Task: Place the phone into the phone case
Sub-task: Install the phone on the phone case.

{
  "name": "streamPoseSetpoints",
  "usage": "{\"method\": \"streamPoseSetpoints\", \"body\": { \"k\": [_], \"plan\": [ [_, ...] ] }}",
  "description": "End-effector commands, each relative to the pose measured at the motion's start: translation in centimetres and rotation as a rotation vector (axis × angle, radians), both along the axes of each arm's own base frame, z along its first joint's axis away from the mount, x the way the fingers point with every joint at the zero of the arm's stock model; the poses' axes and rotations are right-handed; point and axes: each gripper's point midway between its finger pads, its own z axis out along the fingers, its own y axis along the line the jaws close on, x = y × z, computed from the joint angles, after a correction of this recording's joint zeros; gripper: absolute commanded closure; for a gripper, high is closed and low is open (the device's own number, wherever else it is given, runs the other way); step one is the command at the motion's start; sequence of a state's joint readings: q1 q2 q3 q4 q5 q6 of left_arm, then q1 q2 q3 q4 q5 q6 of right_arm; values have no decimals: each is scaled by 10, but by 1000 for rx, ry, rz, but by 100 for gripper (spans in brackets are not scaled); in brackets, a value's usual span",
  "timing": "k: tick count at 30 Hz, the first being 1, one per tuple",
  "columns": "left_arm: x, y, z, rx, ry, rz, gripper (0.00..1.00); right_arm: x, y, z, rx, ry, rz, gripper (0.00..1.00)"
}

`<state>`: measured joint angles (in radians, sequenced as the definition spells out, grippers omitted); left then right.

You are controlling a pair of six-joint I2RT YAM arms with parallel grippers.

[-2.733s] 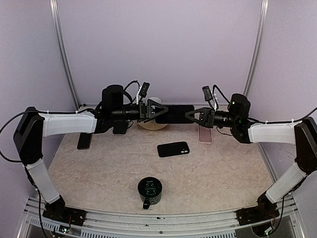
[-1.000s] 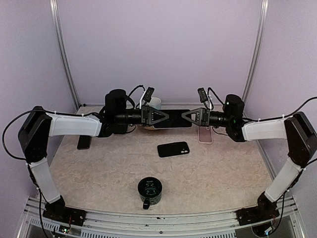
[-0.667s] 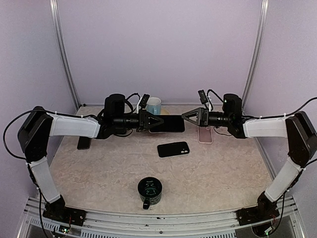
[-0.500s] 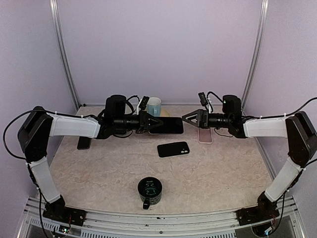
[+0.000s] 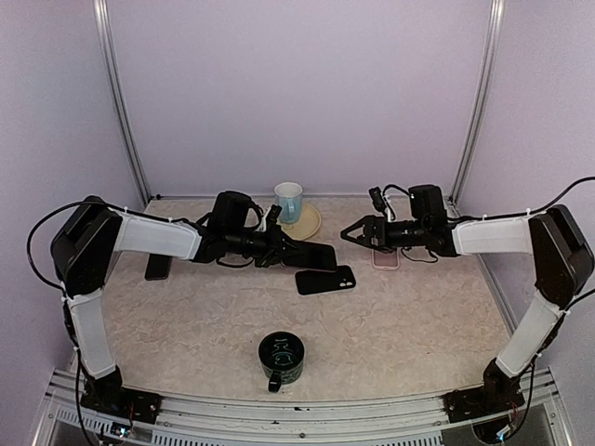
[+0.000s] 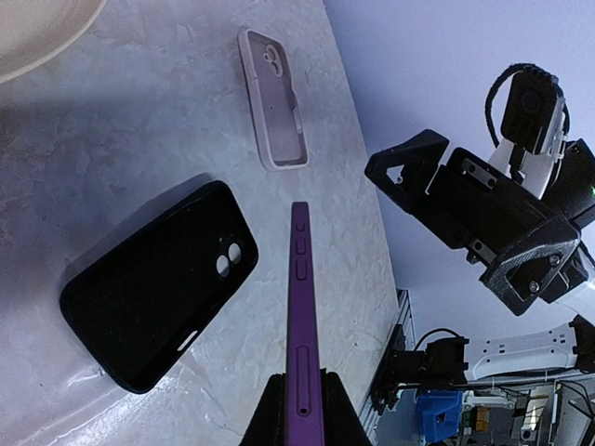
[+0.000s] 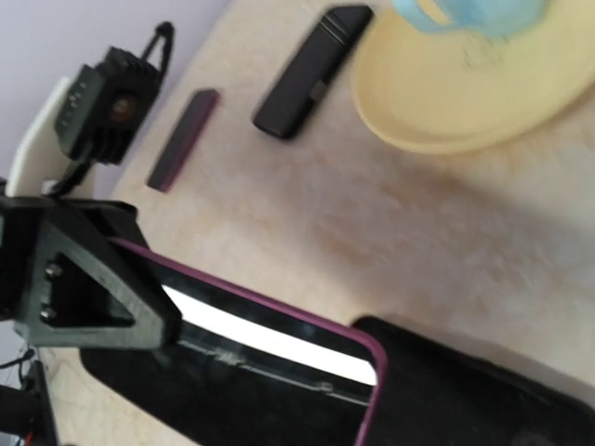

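Moved: both arms had come down from mid-air toward the table, and the phone [image 5: 314, 256], earlier spanned between both grippers, was left with one.
Left gripper [image 5: 284, 249]: clenched on one end of the phone, holding it on edge.
Right gripper [image 5: 353, 233]: jaws spread and released, apart from the phone, right of centre in the overhead frame.
Black case [image 5: 326, 280]: flat on the table, just below the phone's free end.
Left wrist view: alone showed the phone's side buttons.
Overhead view: alone showed a black mug [image 5: 282, 358] at lower centre.
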<state>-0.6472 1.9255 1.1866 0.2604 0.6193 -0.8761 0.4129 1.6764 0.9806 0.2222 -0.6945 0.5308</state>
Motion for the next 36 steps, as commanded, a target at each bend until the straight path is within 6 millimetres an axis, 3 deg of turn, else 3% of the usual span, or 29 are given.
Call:
{"method": "streamPoseSetpoints", "body": {
  "k": [1,13,36],
  "plan": [
    [12,-8,21,-40,-18,10,100,2,-6,-26,-49,58,-17,0],
    [20,-26,-1,-17,83,2,100,-2,-8,-65,-92,124,-9,0],
    [26,-43,-35,-13,200,12,100,-8,-6,-96,-87,172,21,0]
  ]
}}
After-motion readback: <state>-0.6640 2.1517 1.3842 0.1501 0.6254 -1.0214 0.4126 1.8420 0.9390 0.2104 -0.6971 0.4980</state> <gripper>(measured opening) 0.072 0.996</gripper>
